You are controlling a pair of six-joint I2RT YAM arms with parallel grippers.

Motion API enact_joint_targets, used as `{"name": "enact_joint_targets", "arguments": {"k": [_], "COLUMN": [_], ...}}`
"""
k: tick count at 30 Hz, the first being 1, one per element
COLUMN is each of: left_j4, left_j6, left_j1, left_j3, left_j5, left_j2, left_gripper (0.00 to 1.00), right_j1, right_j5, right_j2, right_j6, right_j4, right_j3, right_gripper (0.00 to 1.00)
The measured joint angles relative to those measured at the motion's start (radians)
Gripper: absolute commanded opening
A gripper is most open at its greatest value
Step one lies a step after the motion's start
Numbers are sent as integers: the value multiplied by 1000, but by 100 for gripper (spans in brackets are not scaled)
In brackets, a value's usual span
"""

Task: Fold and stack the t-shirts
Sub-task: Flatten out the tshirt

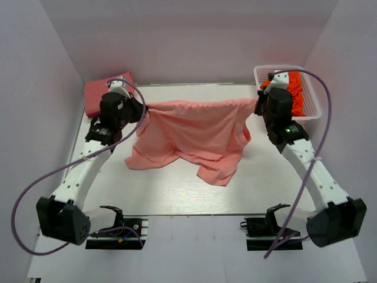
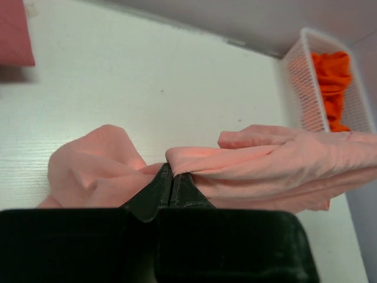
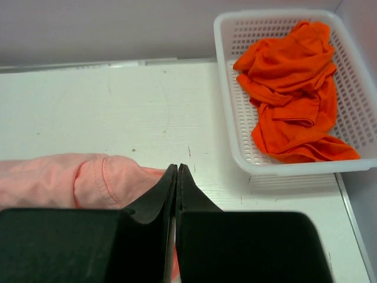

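Shirts of pink cotton number two: a soft, wrinkled salmon t-shirt point(image 1: 194, 132) hangs stretched over the table point(image 1: 177, 188) between left gripper point(image 2: 171, 177) and right gripper point(image 3: 177, 174), both clamped on it; a folded rose t-shirt point(image 1: 100, 94) lies far-left.

Right pincer point(image 3: 177, 171) closed on salmon t-shirt point(image 3: 70, 180); orange cloth point(image 3: 294, 88) in white basket point(image 3: 294, 167).

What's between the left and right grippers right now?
The salmon pink t-shirt: its upper edge runs from the left gripper to the right gripper, both shut on it, the rest draping onto the table. The top view shows this.
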Motion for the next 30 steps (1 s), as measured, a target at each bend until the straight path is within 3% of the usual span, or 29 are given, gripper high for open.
{"name": "enact_joint_targets", "arguments": {"k": [6, 11, 12, 13, 14, 15, 16, 17, 20, 23, 26, 30], "left_j4": [87, 92, 90, 80, 73, 60, 41, 14, -42, -84, -107, -125], "left_j6": [4, 10, 11, 14, 21, 17, 25, 16, 18, 19, 18, -13], "left_j1": [2, 11, 12, 13, 13, 13, 14, 15, 19, 24, 26, 29], "left_j3": [0, 212, 253, 307, 365, 428, 479, 541, 675, 694, 674, 518], "left_j5": [-40, -88, -96, -105, -112, -122, -132, -146, -174, -188, -195, -222], "left_j2": [254, 560, 607, 660, 715, 769, 813, 859, 958, 976, 956, 818], "left_gripper": [0, 0, 16, 42, 66, 99, 100, 100, 100, 100, 100, 100], "right_j1": [-6, -16, -18, -19, -19, -20, -21, -22, -25, -25, -25, -22], "right_j5": [37, 66, 74, 84, 93, 105, 116, 125, 145, 142, 111, 22], "right_j2": [224, 455, 507, 563, 615, 676, 732, 785, 930, 968, 948, 824], "right_j6": [-5, -25, -29, -35, -40, -48, -49, -54, -72, -72, -68, -26], "right_j4": [56, 98, 110, 120, 113, 101, 95, 67, -1, -66, -114, -146], "right_j3": [43, 191, 232, 276, 316, 378, 433, 491, 672, 718, 714, 616], "right_gripper": [0, 0, 0, 0, 24, 53, 80, 90, 90, 90, 90, 90]}}
